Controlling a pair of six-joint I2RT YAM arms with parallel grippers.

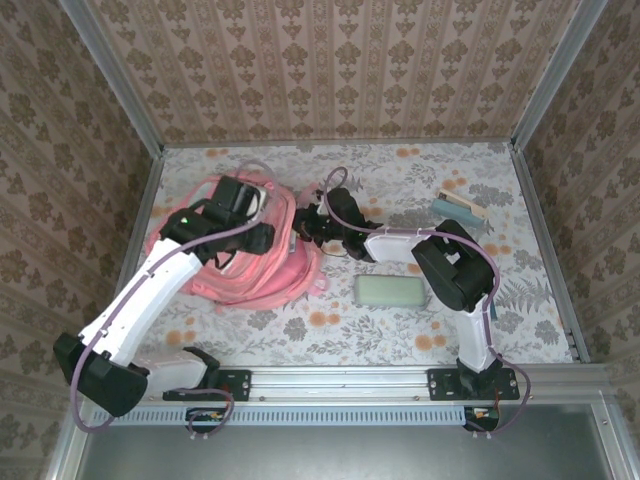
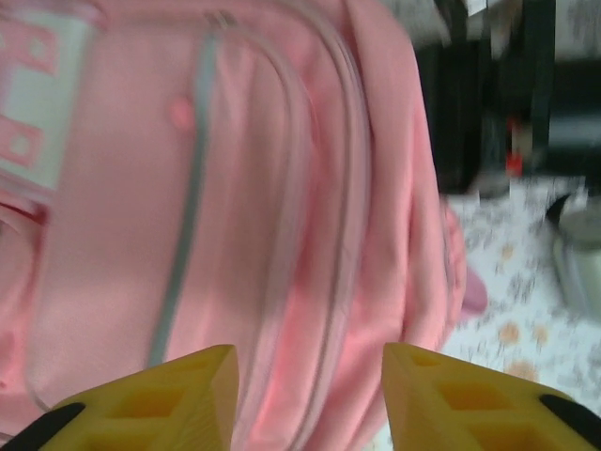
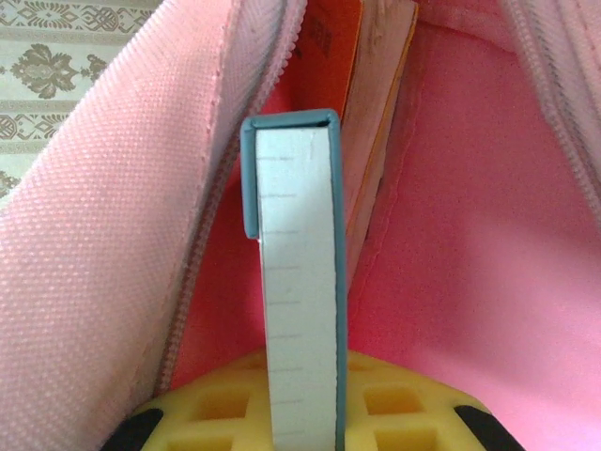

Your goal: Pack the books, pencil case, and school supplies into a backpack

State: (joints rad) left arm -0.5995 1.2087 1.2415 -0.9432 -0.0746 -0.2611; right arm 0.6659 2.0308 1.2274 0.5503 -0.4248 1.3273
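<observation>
The left tool (image 2: 310,376), fingers apart and holding nothing, moves quickly over the front of the pink backpack (image 1: 250,265). The right tool (image 3: 300,404) pinches a blue-covered book (image 3: 296,235) edge-on, white pages showing, so it can slip through the open zipper beside an orange book (image 3: 333,47) inside. Rightward, the mint-green pencil case (image 1: 390,290) and school supplies (image 1: 460,208) lie unpacked on the floral table (image 1: 400,340).
</observation>
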